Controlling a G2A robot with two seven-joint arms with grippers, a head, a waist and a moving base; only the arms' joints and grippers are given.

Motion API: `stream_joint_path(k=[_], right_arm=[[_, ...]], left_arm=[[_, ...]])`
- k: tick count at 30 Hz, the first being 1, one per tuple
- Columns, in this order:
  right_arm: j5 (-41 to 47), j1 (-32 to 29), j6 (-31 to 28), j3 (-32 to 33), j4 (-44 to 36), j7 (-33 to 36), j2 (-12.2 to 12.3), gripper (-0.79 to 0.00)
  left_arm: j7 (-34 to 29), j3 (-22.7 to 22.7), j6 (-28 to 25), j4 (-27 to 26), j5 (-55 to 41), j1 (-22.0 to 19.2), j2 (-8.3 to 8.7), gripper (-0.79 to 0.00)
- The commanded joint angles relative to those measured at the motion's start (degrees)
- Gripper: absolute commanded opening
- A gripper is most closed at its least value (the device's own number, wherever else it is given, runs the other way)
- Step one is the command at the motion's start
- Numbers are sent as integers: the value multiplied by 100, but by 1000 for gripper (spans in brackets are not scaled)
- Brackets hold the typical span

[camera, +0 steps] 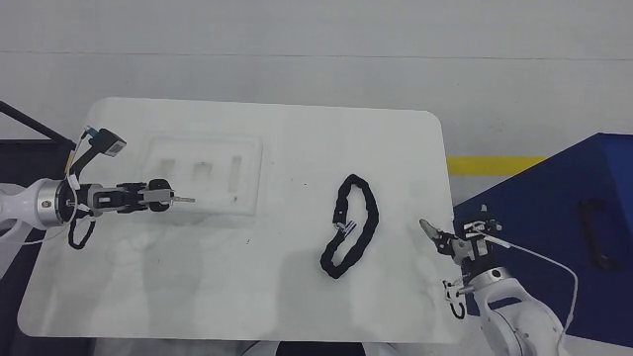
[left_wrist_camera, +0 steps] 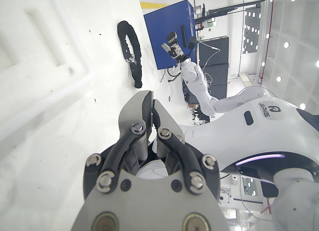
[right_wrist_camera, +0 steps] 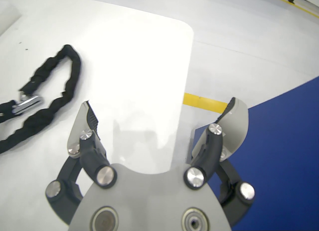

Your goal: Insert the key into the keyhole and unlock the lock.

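Note:
A black fabric-sleeved chain lock [camera: 351, 225] lies looped at the table's centre-right, its silver lock body [camera: 344, 226] on the loop's left side. My left gripper [camera: 168, 198] hovers over the left of the table beside the foam tray, shut on a small metal key [camera: 183, 199] whose tip points right toward the chain. From the left wrist, the fingers [left_wrist_camera: 139, 112] are pressed together on a thin dark strip, with the chain lock [left_wrist_camera: 132, 52] farther off. My right gripper [right_wrist_camera: 160, 112] stands open and empty at the table's right edge, the lock body [right_wrist_camera: 27, 103] to its side.
A white foam tray [camera: 203, 148] with several shallow recesses sits at the table's left, just behind the left gripper. A blue cabinet [camera: 574, 227] stands off the right edge, close to the right arm. Bare tabletop lies between the key and the chain.

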Motion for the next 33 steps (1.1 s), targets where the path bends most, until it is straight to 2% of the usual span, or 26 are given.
stream_joint_path(k=[1,4,6,16,18,20,22,24,26,30,33], right_arm=[[86,-57,98,-80,-395,496,-9,0],[132,14,600,-287,-768,1256,-46,0],[-231,223,908,-455,-818,1908,-57,0],[-397,276,921,-478,-802,1957,-56,0],[-621,326,1104,-637,-769,2053,-75,0],[-604,507,1182,-991,-859,2527,-113,0],[-478,788,1348,-1380,-896,3372,-165,0],[-253,1270,1499,-1708,-868,4307,-227,0],[-200,1770,1887,-1998,-813,4922,-304,0],[225,2420,2478,-2362,-807,5726,-437,0],[225,2420,2478,-2362,-807,5726,-437,0]], left_arm=[[0,0,0,0,0,0,0,-785],[0,0,0,0,0,0,0,-785],[0,0,0,0,0,0,0,-785],[0,0,0,0,0,0,0,-785],[0,0,0,0,0,0,0,-785],[0,0,0,0,0,0,0,-785],[0,0,0,0,0,0,0,-785],[0,0,0,0,0,0,0,-785],[0,0,0,0,0,0,0,-785],[0,0,0,0,0,0,0,-785],[0,0,0,0,0,0,0,-785]])
